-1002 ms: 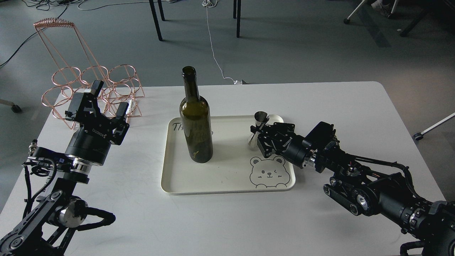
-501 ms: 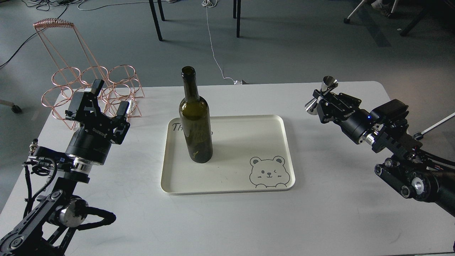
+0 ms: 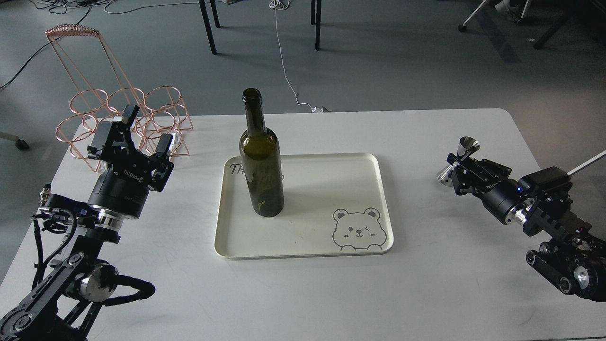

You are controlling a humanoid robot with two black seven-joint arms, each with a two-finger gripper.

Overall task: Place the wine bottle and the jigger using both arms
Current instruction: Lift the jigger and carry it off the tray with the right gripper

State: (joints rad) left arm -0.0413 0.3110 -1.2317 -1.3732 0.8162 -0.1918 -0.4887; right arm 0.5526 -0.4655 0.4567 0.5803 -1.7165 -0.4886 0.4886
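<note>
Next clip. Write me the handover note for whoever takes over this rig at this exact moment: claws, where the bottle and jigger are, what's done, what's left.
Left claw: open, empty, held above the table's left side in front of the copper rack.
Right claw: shut on the jigger, over the table's right side, well off the tray. Whether the jigger's foot touches the table I cannot tell.
Bottle: upright on the tray's left half, untouched.
Done: jigger gripped and off the tray.
Left: release the jigger, then probably the left arm takes the bottle and places it.
</note>
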